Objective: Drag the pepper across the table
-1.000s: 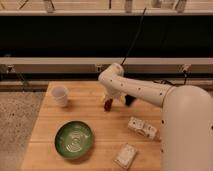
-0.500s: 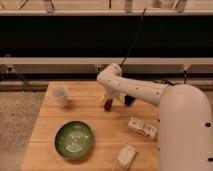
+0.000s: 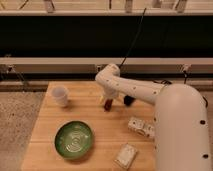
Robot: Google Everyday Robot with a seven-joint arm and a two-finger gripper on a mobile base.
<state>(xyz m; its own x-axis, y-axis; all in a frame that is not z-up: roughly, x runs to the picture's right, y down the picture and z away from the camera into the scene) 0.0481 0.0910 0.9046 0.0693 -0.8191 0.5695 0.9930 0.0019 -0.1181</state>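
Claw down at the pepper, mid-bench

Pepper, small and dark red, lies on the bench toward the far edge, right under the claw tip. The claw is spread and does not have hold of it. White arm reaches in from the right. White cup to the left, well apart. Green bowl front left. Two pale packets front right. Dark claw finger just right of the pepper
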